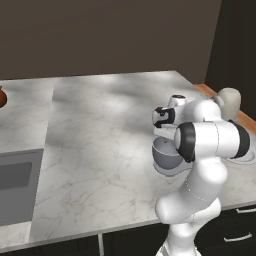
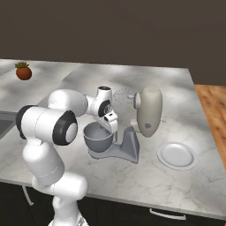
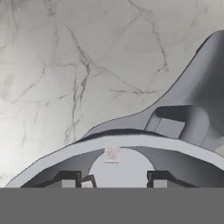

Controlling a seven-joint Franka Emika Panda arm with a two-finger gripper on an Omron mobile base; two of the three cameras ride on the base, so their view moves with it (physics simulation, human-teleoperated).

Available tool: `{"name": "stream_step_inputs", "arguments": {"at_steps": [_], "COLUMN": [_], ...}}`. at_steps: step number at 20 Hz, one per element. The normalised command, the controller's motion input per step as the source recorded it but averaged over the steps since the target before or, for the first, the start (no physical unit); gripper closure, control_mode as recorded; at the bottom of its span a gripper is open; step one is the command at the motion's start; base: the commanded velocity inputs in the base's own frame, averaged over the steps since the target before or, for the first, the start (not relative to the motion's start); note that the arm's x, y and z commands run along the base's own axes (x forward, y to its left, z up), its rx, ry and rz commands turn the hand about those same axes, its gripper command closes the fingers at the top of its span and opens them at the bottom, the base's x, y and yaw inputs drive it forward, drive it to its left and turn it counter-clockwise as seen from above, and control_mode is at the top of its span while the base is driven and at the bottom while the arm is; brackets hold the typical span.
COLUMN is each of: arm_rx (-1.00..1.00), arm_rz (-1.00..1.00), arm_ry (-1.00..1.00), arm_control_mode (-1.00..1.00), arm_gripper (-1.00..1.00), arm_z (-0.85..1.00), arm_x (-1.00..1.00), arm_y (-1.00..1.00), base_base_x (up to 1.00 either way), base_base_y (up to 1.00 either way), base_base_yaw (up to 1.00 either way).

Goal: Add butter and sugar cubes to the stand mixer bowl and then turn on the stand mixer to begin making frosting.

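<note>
- Gripper [image 2: 107, 125] poised just above the rim of the stand mixer bowl [image 2: 97, 137], fingers pointing down into it, jaws parted with nothing between them.
- In the hand view, fingertips [image 3: 70, 179] set apart at the bottom, over the grey inside of the bowl.
- Small pale cube [image 3: 112, 154] lying inside the bowl near its far wall, loose from the fingers; another small pale piece [image 3: 89, 182] beside the left fingertip, too small to tell what it is.
- Bowl seated on the grey base of the stand mixer [image 2: 132, 132], toward the right end of the marble counter [image 2: 145, 176], near its front edge.
- Cream mixer head tilted up, wire whisk [image 2: 123, 96] raised clear above the bowl.
- White plate [image 2: 177, 155] just right of the mixer base, near the front edge.
- Small red-brown pot with a plant [image 2: 23, 71] at the far left back of the counter.
- Sink [image 1: 15, 185] sunk into the left end.
</note>
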Motion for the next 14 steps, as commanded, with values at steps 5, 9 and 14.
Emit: {"name": "stream_step_inputs", "arguments": {"at_steps": [5, 9, 14], "arm_rx": [0.0, -0.05, -0.09], "arm_rz": [0.0, 0.0, 0.0], "arm_ry": [-0.06, -0.1, -0.09], "arm_control_mode": [-1.0, -1.0, -1.0], "arm_gripper": [-1.0, -1.0, -1.0], "arm_z": [0.22, 0.63, 0.67], "arm_x": [-0.13, -0.4, -0.46], "arm_y": [0.07, 0.13, 0.26], "base_base_x": [0.0, 0.0, 0.0], "base_base_y": [0.0, 0.0, 0.0], "base_base_yaw": [0.0, 0.0, 0.0]}}
